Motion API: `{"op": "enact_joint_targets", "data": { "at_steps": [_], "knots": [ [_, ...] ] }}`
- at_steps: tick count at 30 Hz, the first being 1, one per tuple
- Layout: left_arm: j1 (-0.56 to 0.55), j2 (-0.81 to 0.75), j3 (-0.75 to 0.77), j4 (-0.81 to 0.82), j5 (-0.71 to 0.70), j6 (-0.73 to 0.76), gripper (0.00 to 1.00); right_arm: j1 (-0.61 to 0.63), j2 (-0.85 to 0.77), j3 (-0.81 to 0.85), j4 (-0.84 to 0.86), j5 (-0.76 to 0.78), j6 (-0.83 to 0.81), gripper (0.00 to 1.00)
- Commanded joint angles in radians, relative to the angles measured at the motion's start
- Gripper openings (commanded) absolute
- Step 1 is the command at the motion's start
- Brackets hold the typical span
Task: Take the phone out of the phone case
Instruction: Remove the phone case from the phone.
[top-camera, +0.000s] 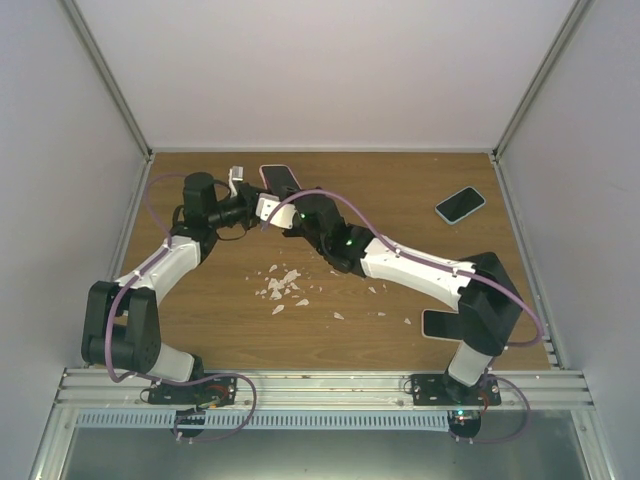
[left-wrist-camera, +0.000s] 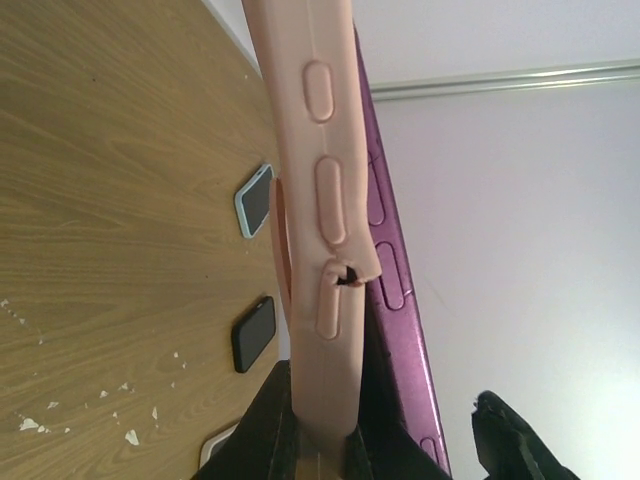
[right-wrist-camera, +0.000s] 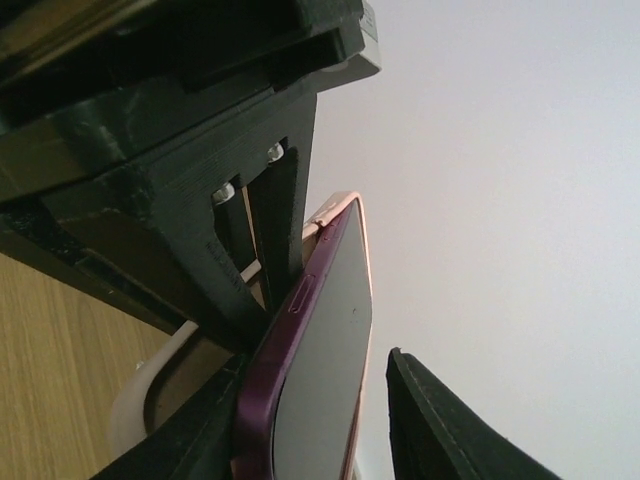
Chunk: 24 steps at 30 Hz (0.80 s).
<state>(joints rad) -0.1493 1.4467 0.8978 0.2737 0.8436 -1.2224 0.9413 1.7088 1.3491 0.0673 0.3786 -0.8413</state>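
Half the phone (right-wrist-camera: 322, 330) is cut off; left pincer (left-wrist-camera: 320, 440) clamps the phone case (left-wrist-camera: 318, 180); right pincer's (right-wrist-camera: 330, 425) state unclear

The phone (top-camera: 280, 180) in its phone case (left-wrist-camera: 320, 200) is held up over the back of the table (top-camera: 400, 190), the left gripper (top-camera: 238, 182) left of it, the right gripper (top-camera: 268, 210) before it and a second phone (top-camera: 460, 204) far right.
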Motion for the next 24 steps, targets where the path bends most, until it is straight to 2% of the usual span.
{"op": "enact_joint_targets", "data": {
  "at_steps": [1,9,24],
  "knots": [
    [-0.029,-0.061,-0.011,0.108,0.102,0.017,0.0,-0.071,0.043,0.023,0.003,0.059,-0.008,0.31],
    [-0.028,-0.035,-0.01,0.077,0.08,0.027,0.0,-0.084,0.025,0.067,-0.037,0.011,0.002,0.02],
    [0.013,-0.005,0.019,-0.158,-0.093,0.176,0.0,-0.088,0.0,0.196,-0.196,-0.093,0.119,0.0]
  ]
}}
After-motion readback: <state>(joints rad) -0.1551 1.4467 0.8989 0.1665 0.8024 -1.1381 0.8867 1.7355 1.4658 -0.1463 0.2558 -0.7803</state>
